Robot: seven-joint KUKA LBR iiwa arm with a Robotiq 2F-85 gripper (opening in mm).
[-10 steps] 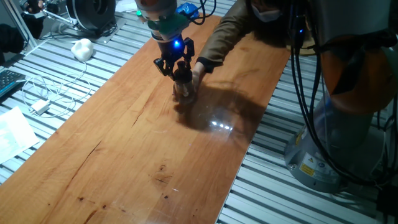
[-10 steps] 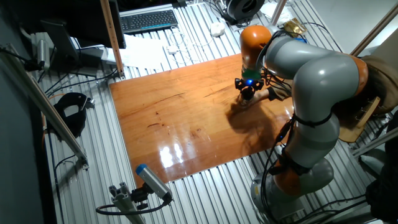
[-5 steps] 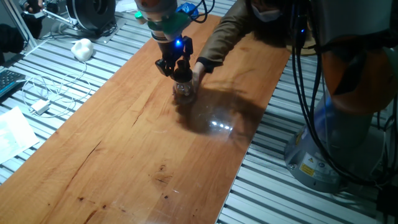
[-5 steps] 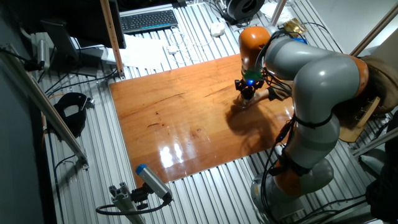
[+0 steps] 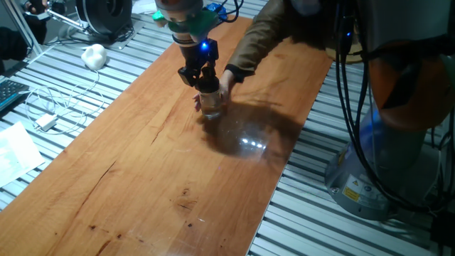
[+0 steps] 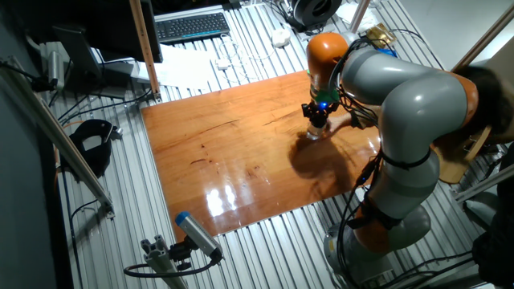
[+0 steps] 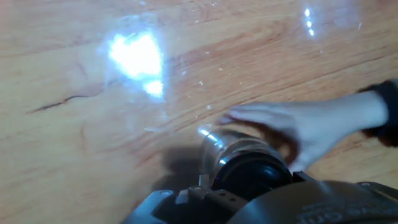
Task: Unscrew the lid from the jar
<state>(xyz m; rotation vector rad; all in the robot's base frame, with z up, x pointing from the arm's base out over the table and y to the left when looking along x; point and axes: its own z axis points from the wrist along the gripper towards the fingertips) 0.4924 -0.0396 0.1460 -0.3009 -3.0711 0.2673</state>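
Standing upright on the wooden table, slightly left of centre in the upper half of the frame, the jar is sitting straight beneath the gripper, its long axis running vertically in line with the fingers. The fingers are set fairly wide around the lid; whether they are truly clamping it I cannot tell. A person's hand is touching the jar from the right, apparently steadying it, and in the hand view it is crowding the glass. White cables are lying at the left edge, well apart.
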